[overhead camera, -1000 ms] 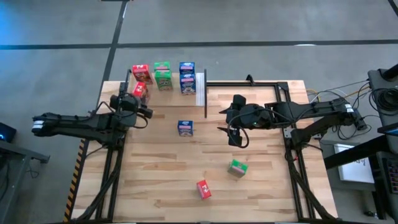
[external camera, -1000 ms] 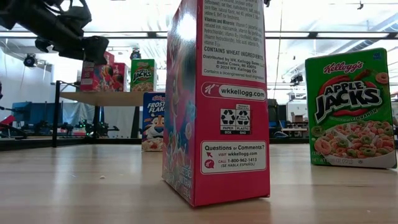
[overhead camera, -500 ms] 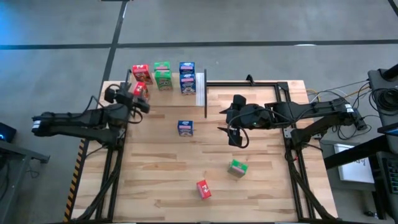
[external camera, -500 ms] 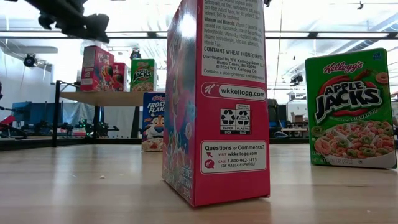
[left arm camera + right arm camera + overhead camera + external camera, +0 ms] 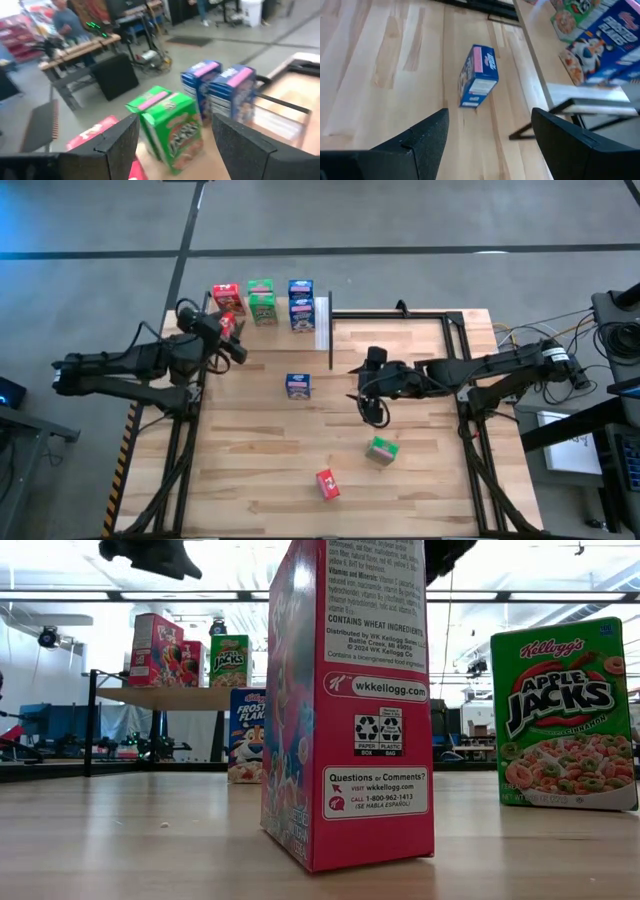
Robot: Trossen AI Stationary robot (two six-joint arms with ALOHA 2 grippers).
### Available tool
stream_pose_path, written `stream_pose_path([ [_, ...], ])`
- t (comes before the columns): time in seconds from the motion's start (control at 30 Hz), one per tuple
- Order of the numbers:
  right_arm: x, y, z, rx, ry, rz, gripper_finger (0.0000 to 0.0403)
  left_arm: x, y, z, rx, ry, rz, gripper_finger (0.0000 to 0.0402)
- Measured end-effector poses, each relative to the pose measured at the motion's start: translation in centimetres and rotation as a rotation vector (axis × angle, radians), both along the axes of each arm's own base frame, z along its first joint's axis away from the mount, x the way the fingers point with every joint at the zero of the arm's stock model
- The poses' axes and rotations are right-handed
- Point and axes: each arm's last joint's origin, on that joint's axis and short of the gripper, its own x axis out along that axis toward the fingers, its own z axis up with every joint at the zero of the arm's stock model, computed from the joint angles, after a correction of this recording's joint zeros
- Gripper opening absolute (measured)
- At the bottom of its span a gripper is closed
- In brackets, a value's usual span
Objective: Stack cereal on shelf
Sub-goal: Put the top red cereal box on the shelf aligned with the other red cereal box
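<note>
The shelf (image 5: pixel 322 325) stands at the table's far left; its panel (image 5: pixel 165 698) carries red (image 5: pixel 226 296), green (image 5: pixel 262 300) and blue (image 5: pixel 300 302) cereal boxes standing on their bases. A second red box (image 5: pixel 229 324) stands just before them. On the tabletop, a blue box (image 5: pixel 298 386) stands mid-table, a green one (image 5: pixel 381 450) and a red one (image 5: pixel 327 484) nearer the near edge. My left gripper (image 5: pixel 232 345) hovers open above the shelf's left end (image 5: pixel 175 145). My right gripper (image 5: pixel 358 372) hovers open right of the loose blue box (image 5: pixel 479 75).
Black metal frame rails (image 5: pixel 400 314) run along the far right of the table. In the low view the red box (image 5: pixel 350 700) and green box (image 5: pixel 565 715) stand close to the camera, the blue one (image 5: pixel 248 735) farther back. Bare wood lies between the loose boxes.
My left gripper has risen from in front of the shelf's red boxes and now hangs higher above them. My right gripper has come down lower over the table. No box has moved.
</note>
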Motion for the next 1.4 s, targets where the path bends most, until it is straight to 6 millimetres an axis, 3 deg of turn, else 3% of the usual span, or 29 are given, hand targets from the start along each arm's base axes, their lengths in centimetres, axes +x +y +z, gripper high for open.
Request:
stream_pose_path([
  [0.17,-0.4,-0.1,-2.6,-0.057,-0.044,0.041,0.0272,1.2,-0.2,1.4,-0.127,0.067,-0.063,0.0233],
  [0.27,-1.1,-0.2,-3.2,-0.073,-0.081,0.049,0.0272,1.7,-0.4,2.0,-0.255,0.140,-0.108,0.0233],
  [0.6,-4.5,-0.9,-0.6,-0.072,-0.300,0.032,0.0272,2.6,-0.5,4.5,-0.519,0.329,0.094,0.0234],
  [0.77,-5.7,-0.8,-1.7,-0.057,-0.312,0.101,0.0272,2.8,-0.1,6.3,-0.602,0.272,0.099,0.0248],
  [1.1,-6.9,-0.9,-1.6,-0.094,-0.352,0.133,0.0272,0.4,3.1,7.4,-0.678,0.162,0.270,0.0274],
  [1.4,-6.9,-0.9,-1.6,-0.117,-0.348,0.142,0.0272,0.6,5.0,6.9,-0.713,0.209,0.324,0.0274],
])
